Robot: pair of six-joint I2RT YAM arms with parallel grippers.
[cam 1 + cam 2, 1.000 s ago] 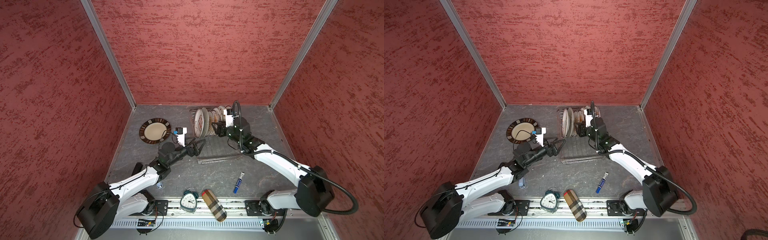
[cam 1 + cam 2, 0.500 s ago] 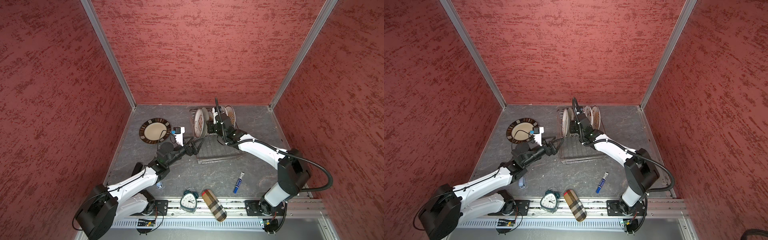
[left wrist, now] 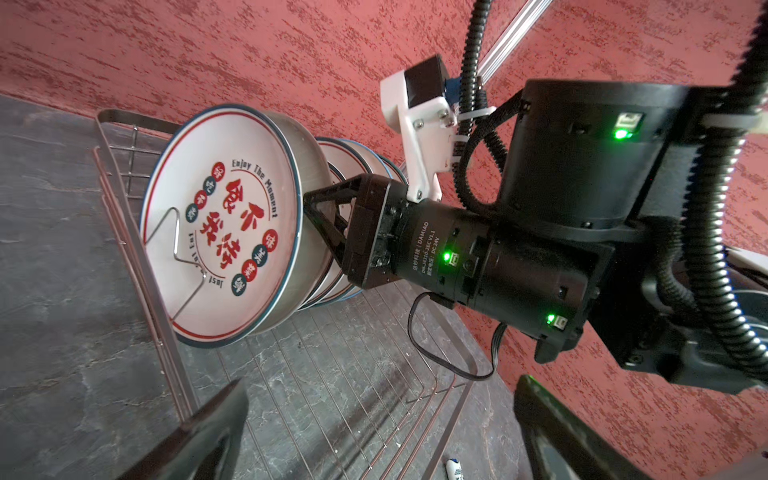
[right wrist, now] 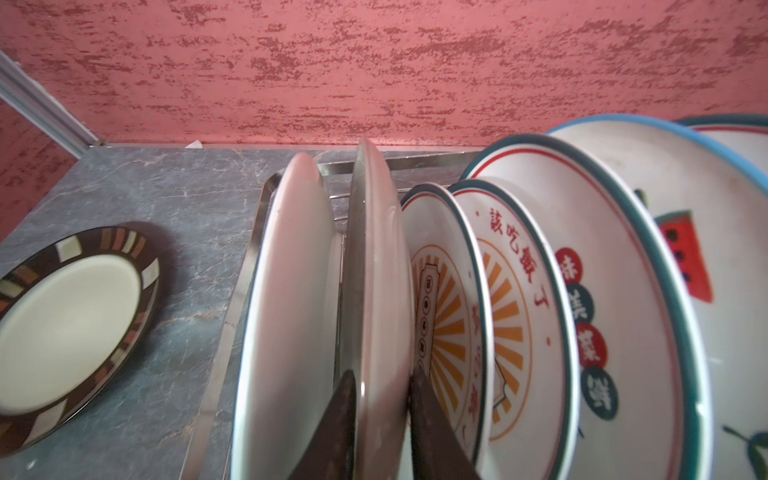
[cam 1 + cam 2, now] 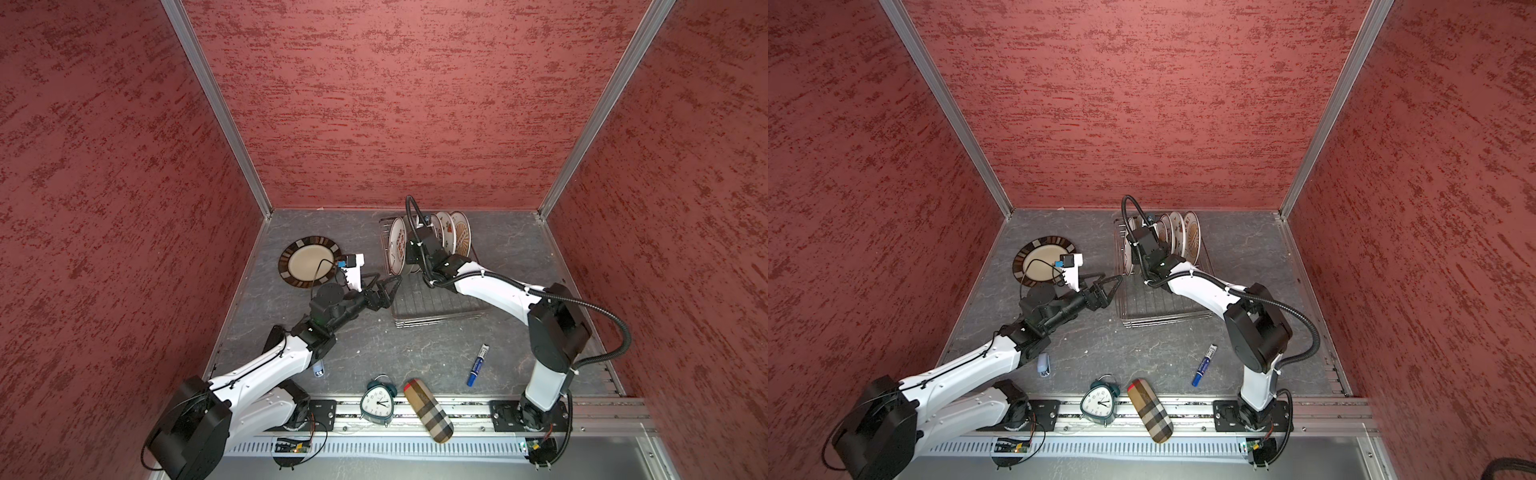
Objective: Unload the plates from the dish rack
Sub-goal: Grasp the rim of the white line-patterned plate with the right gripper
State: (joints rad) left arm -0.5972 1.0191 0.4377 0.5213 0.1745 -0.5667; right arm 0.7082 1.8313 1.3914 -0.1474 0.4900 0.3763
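Plate (image 3: 220, 232) reads "Enjoy The Moment"; motor (image 3: 428, 245) "DAMIAO".

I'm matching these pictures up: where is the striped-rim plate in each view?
Top view: striped-rim plate flat, left of the dish rack.
Top view: striped-rim plate there too.
Left wrist: not in it.
Right wrist: striped-rim plate beside the dish rack.
Landmark: dish rack, in all views.

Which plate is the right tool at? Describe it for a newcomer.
In the silver dish rack at the table's back stand upright plates. Count from the end nearest the striped-rim plate lying flat: the second plate. Unlike its printed neighbours it looks plain grey-white, and the right tool straddles its rim.
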